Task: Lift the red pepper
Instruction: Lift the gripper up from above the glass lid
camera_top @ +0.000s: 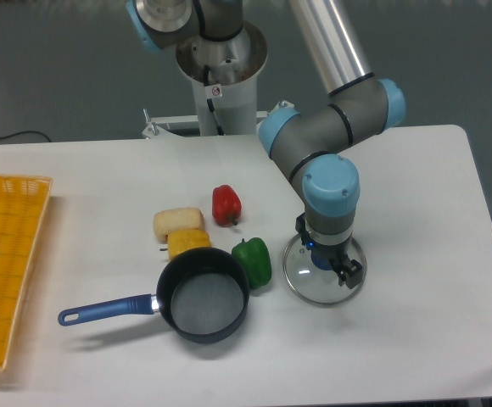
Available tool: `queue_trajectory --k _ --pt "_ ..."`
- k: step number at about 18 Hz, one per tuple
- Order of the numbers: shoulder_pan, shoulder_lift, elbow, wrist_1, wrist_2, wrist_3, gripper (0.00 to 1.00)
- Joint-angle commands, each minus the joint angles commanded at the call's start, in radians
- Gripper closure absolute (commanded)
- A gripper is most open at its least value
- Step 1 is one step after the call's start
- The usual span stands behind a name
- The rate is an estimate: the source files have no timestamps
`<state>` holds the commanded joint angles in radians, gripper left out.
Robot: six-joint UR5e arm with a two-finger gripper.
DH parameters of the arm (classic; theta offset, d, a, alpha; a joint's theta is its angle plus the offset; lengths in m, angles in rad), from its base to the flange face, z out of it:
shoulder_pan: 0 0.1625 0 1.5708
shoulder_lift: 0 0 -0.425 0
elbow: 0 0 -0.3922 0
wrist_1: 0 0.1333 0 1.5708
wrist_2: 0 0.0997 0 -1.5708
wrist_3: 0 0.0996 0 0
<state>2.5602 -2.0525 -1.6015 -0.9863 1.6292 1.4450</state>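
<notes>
- Over the glass lid (314, 275) on your table (416, 186), the gripper (329, 261) points down; its fingers stand open.
- Your red pepper (226, 204) sits well apart, behind the green pepper (253, 260) and pan (204, 294).

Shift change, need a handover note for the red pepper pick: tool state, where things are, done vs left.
Tool: low over the glass lid at right; holds no pepper, jaws open.
Red pepper: on the table, mid-centre, untouched, left of the tool.
Nearby: green pepper against the saucepan; a bread piece and a yellow pepper left of the red pepper.
Done: nothing. Left: move to the red pepper, grasp, lift.
</notes>
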Motion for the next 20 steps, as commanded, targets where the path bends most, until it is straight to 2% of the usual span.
queue_trajectory --k 3,7,9,11,14,18,20 --pt "-0.002 0.014 0.002 -0.002 -0.017 -0.014 0.00" --pt "-0.008 0.041 -0.008 0.000 -0.054 -0.101 0.00" --pt "-0.009 0.075 -0.012 -0.008 -0.083 -0.126 0.00" --pt "-0.003 0.115 -0.047 -0.008 -0.084 -0.129 0.00" --pt "-0.009 0.124 -0.063 -0.008 -0.088 -0.141 0.00" --pt "-0.009 0.133 -0.077 -0.005 -0.112 -0.259 0.00" --pt "-0.011 0.161 -0.089 -0.006 -0.124 -0.264 0.00"
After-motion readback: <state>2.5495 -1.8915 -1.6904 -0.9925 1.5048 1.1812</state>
